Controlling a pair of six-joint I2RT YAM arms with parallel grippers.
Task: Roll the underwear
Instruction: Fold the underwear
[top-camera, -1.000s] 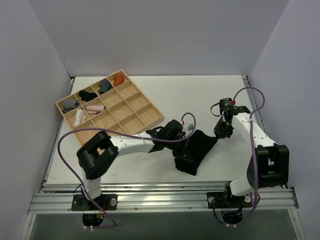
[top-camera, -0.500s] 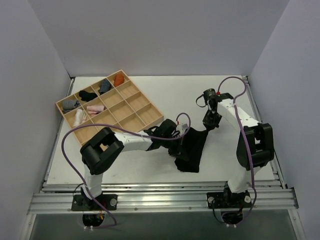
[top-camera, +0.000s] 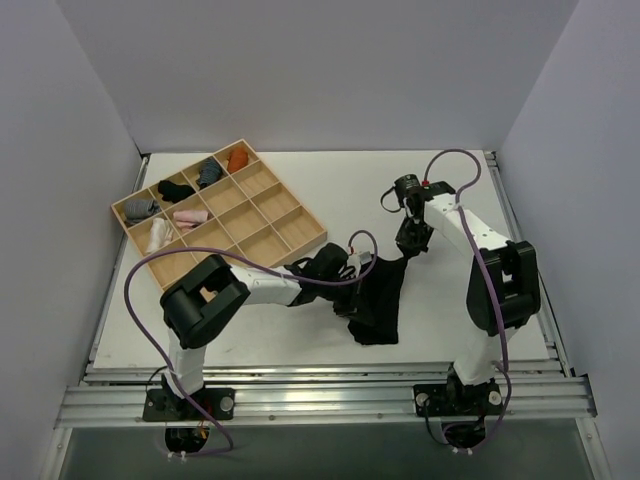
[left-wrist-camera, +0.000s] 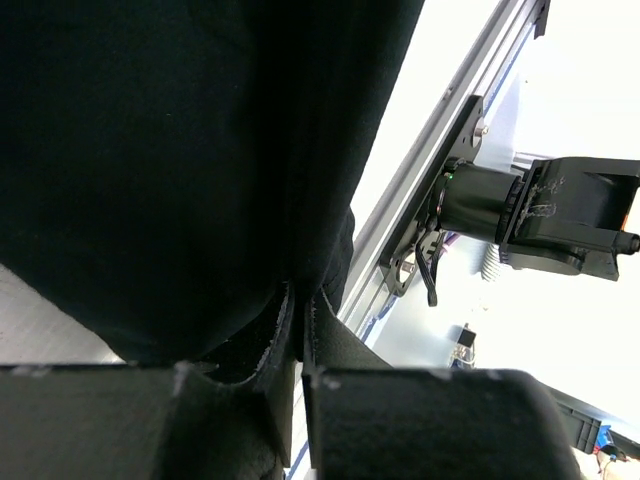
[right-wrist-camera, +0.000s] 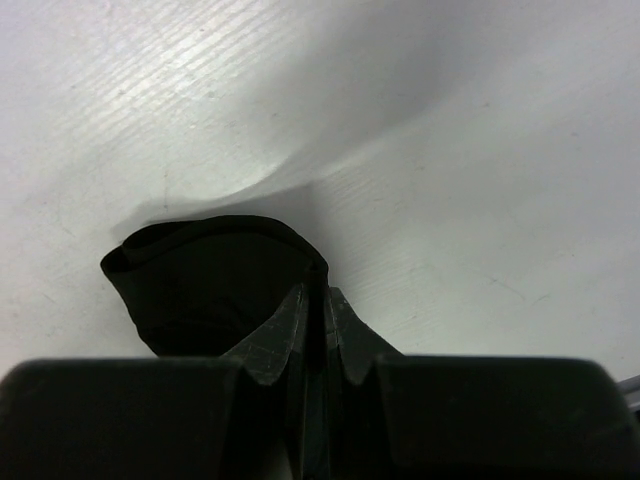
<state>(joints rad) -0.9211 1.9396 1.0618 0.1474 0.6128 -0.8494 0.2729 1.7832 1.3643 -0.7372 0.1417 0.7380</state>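
Spreading step. The underwear (top-camera: 378, 300) lies on the worktop (top-camera: 350, 190) between the arms, with the left gripper (top-camera: 362, 266) and right gripper (top-camera: 410, 247) each pinching an edge. Next move, probably: lay it flat before rolling.

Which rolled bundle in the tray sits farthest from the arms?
The orange bundle, in the far corner compartment of the wooden tray. It is the only orange one; its neighbour, the blue-grey bundle, and the rest lie nearer the arms.

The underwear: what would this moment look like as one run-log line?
underwear: unrolled, partly on table | left gripper: shut on underwear | right gripper: shut on underwear | roll: not started
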